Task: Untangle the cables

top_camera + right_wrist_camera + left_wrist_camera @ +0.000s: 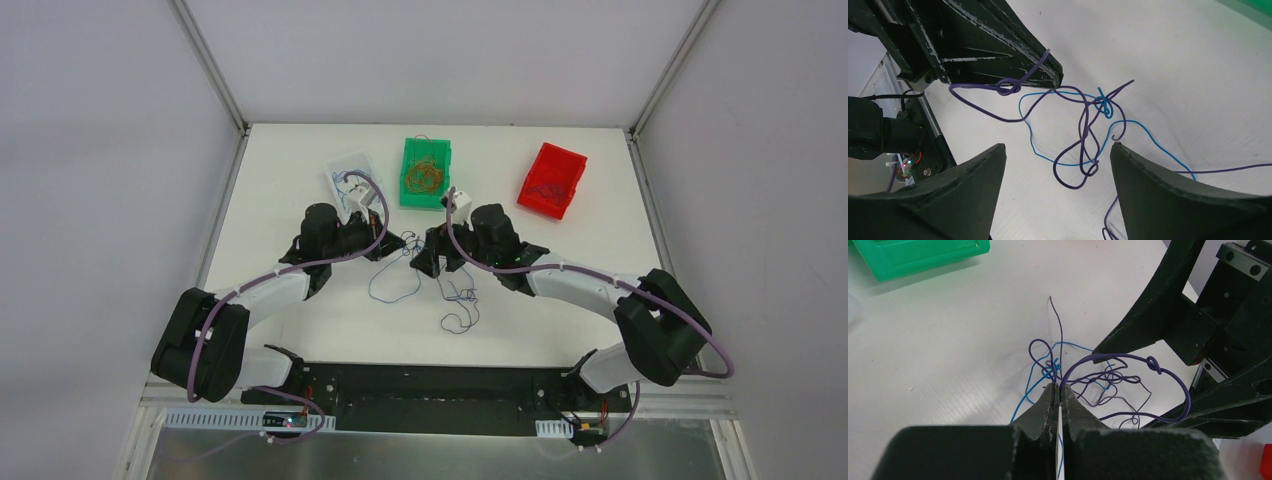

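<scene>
L gripper [1058, 392] clamped on cables [1120, 355] at its tips, R gripper [1058, 165] jaws apart w/ tangle between them; if R grabs wrong strand & pulls, purple knot [1008, 86] prob cinches tighter.

The cables [1154, 365] are spread on the table [340, 330], caught in the left gripper's [1058, 390] tips and passed beneath the right gripper [1058, 147] facing it, with a left bin [338, 172], middle bin [406, 175] and right bin [570, 160] ranged beyond both.
</scene>
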`<state>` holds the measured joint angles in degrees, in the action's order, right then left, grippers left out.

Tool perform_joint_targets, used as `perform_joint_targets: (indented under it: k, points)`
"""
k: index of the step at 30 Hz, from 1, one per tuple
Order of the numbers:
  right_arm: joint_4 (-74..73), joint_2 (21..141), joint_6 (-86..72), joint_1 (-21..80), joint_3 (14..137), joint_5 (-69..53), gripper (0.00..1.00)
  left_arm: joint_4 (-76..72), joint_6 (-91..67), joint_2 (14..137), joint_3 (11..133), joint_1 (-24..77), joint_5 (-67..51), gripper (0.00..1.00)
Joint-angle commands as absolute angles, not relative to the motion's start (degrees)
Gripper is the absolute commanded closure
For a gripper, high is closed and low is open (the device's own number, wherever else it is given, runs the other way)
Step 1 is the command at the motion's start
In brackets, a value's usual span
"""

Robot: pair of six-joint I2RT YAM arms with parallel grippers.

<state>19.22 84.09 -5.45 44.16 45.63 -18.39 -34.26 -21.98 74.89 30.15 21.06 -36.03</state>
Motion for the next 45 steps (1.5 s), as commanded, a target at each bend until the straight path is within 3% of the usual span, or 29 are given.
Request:
perform_joint_targets:
  k: [1,6,13,15,19,23,33,45]
  points:
    - [24.01,84.01,-3.58,44.74,46.0,-16.44,0.21,-37.22,-22.28,73.96,31.82,21.54,-38.01,1.0]
    - [24.06,84.3,-3.54,45.15,45.21,-14.9,0.32,-37.34,-22.47,73.83,31.88,21.56,-38.15,1.0]
    - [25.0,84.26,-4.34,45.24,44.79,-14.07,0.33,-37.94,-22.85,74.46,31.91,21.69,-38.6,1.0]
    - [25.26,84.23,-4.89,45.21,44.74,-14.09,0.29,-37.96,-22.85,74.55,31.95,21.79,-38.59,1.0]
    - [28.23,83.49,-8.17,45.25,43.06,-14.65,0.09,-37.97,-22.85,74.52,31.9,21.8,-38.44,1.0]
    - [38.15,81.44,-14.54,45.19,37.2,-13.2,0.02,-37.97,-23.01,74.63,31.98,21.8,-38.38,1.0]
    - [61.97,85.77,-30.78,45.34,28.62,-7.77,0.0,-38.23,-23.55,75.14,32.17,21.9,-38.79,1.0]
    - [64.14,88.58,-33.29,46.76,31.29,-10.29,0.06,-35.59,-22.36,75.59,32.76,22.02,-36.73,1.0]
